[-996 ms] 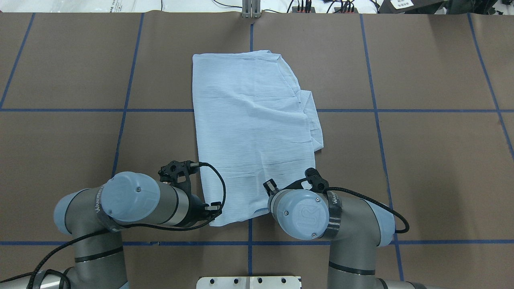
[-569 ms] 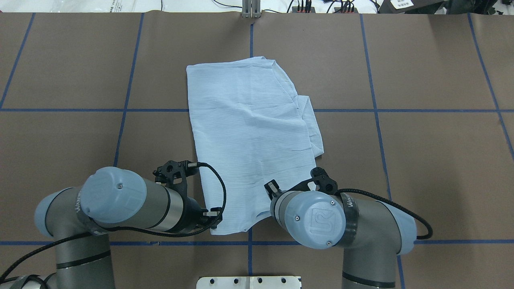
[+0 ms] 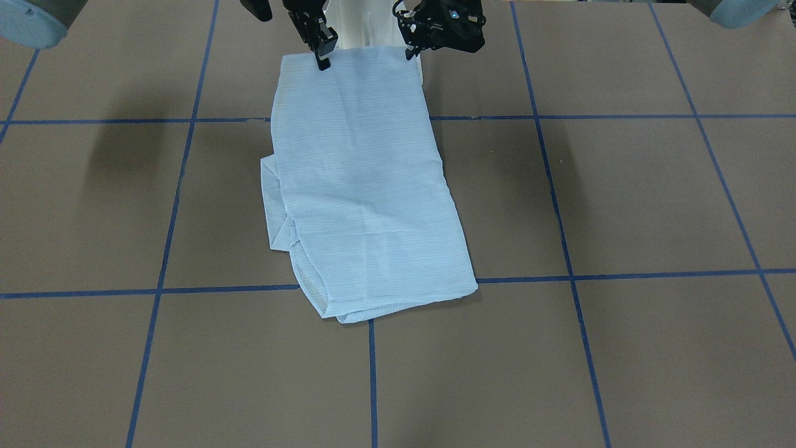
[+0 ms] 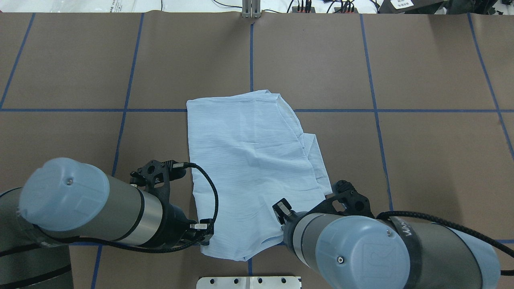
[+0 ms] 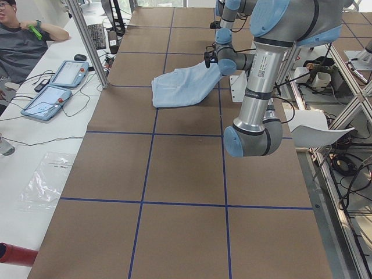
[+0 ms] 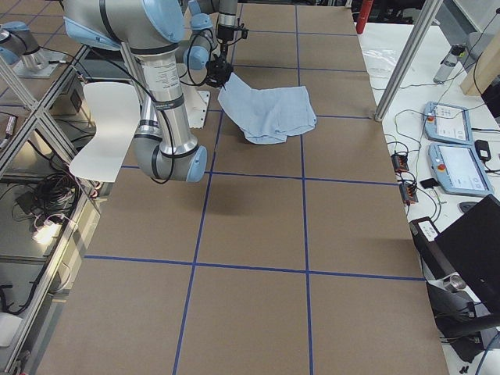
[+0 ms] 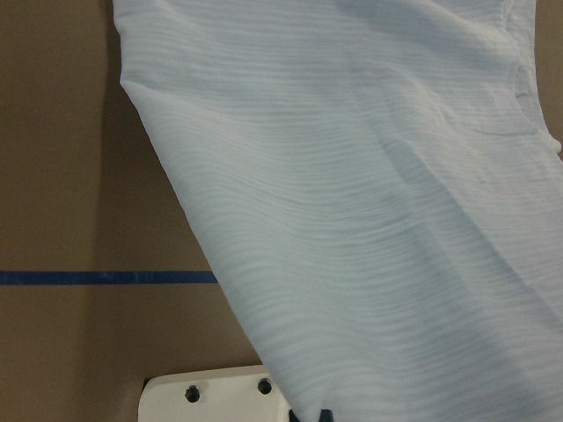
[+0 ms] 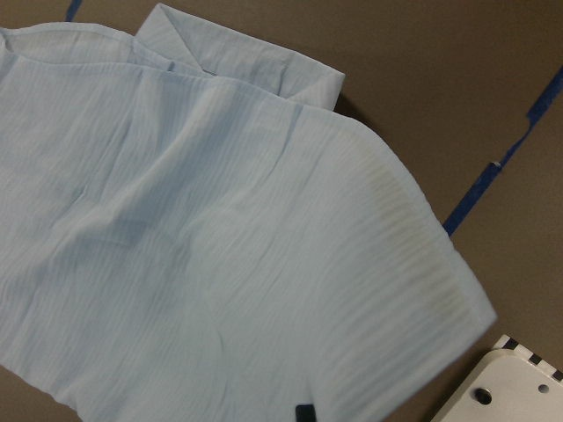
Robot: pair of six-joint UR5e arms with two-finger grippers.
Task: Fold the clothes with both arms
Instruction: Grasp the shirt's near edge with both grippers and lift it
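1. Exterior front-facing: a pale blue, thin, finely striped button-up shirt point(image 3: 364, 186), already folded to a long panel, lies on the brown paper-covered table point(image 3: 622, 199). Its long axis runs from the robot's side toward the far side of the table. The left gripper point(image 3: 411, 50) pinches 1 corner of the robot-side short edge and the right gripper pinches that edge well in from its other corner, with the fingers closed on cloth.
2. Overhead exterior: the 2 wrists hide the fingertips here. The far short edge rests close to a blue tape line point(image 4: 341, 110), and a tucked flap sticks out on the robot's right. The whole shirt lies forward of both grippers, and neither is nearer to it. I judge the coming fold to be a matter of carrying the held edge forward along that axis onto the far edge.
3. Exterior left: only the side views show height. The held edge is raised off the table, and the cloth slopes down to a far end that lies flat.
4. Exterior right: the same slope shows from the other end, and the cloth is taut near the grippers.
5. Left wrist-mounted: cloth fills the view above a white base plate point(image 7: 211, 396), and no fingers are clearly visible.
6. Right wrist-mounted: the flap's folded edge shows at the top, and the grip itself is not shown.
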